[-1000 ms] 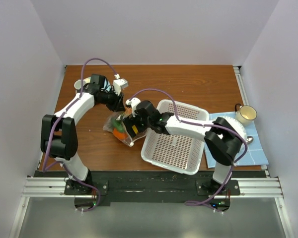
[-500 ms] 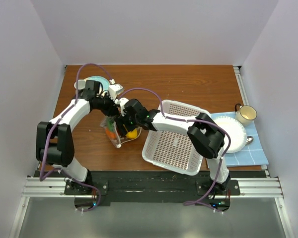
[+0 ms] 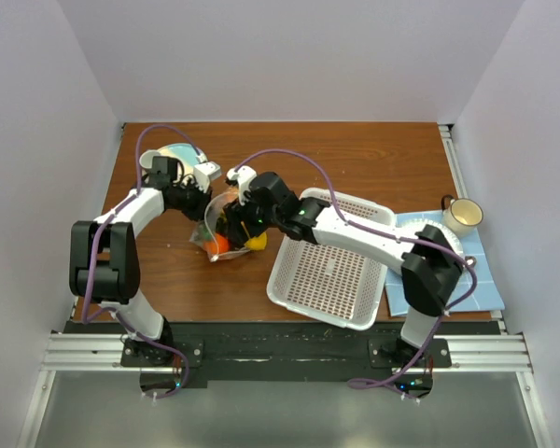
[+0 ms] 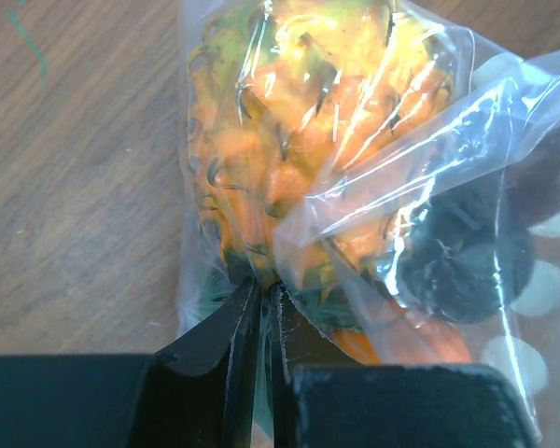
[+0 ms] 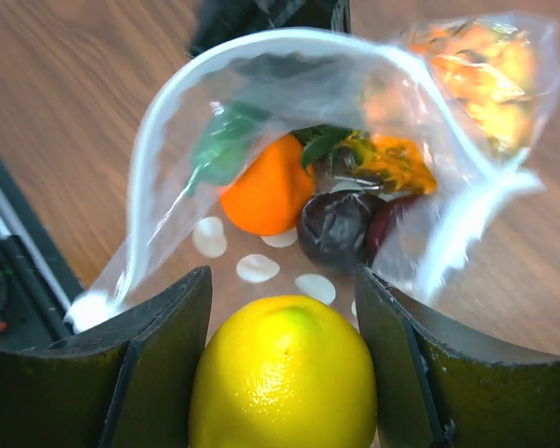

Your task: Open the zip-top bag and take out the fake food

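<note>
Farthest left, our left hand is pressed together on a fold of the zip-top bag, pinching the clear plastic just below a knobbly orange-yellow piece. The bag lies on the wooden worktop, left of the white basket, its mouth gaping toward our right hand. That hand grips the yellow lemon at the bag's mouth. Deeper inside sit an orange and a dark piece.

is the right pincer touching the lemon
Touching. The right wrist view shows the lemon wedged in the right pincer, no gap on either side.
</note>
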### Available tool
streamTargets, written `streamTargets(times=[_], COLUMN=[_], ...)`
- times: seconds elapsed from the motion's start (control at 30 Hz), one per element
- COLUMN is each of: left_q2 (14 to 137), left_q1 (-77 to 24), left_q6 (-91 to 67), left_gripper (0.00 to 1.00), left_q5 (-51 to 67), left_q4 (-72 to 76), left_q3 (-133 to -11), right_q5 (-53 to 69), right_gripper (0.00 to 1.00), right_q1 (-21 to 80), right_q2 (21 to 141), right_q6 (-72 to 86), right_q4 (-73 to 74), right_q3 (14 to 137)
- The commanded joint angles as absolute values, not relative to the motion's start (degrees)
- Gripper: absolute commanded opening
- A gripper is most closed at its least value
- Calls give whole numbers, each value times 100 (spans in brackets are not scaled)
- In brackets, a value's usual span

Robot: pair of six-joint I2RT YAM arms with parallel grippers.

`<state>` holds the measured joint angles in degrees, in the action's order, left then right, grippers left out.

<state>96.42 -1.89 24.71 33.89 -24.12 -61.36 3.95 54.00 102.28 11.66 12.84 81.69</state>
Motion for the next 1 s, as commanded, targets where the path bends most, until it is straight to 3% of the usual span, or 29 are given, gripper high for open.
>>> streamTargets(times=[0.0,0.07,0.2,0.27,0.3,0.37,0.4,0.5,0.63,0.73,0.8,0.83,0.97], left_q2=[9976,9984,9949,9888,9862,9774,9739,9563,9343,9264,9220,9220,9465], left_q1=[-193,-193,-185,-176,-176,-167,-150,-158,-149,-36,139,193,658], left_q6=[2733,2751,2751,2725,2699,2646,2593,2453,2321,2233,2189,2180,2109], left_gripper=[13,12,12,11,11,11,11,11,11,15,23,33,40], left_q5=[2629,2602,2610,2654,2724,2829,2961,3259,3559,3866,3937,3903,3814], left_q4=[-2593,-2593,-2610,-2654,-2724,-2847,-2978,-3259,-3524,-3630,-3578,-3525,-3112], left_q3=[-5801,-5775,-5801,-5897,-5950,-6187,-6283,-6696,-7162,-7225,-7190,-7111,-6882], right_q5=[133,-113,-1734,-2257,-2502,-2601,-2584,-2382,-1891,-1390,-1231,-1196,-1081], right_gripper=[25,25,25,30,45,58,70,80,82,79,72,70,48], right_q1=[5396,5379,5344,5187,5116,4984,4975,4975,4992,5053,5185,5220,5300], right_q2=[9590,9186,8500,8246,8201,8104,8069,8156,8515,8866,9034,9183,9378], right_q6=[1055,1063,1133,1361,1441,1573,1573,1512,1398,1397,1371,1371,1468], right_q4=[1494,1477,1476,1538,1686,1670,1609,1530,1529,1609,1503,1503,1643], right_q3=[7885,7569,6918,6584,6522,6311,6276,6520,7504,7971,8033,8059,8069])
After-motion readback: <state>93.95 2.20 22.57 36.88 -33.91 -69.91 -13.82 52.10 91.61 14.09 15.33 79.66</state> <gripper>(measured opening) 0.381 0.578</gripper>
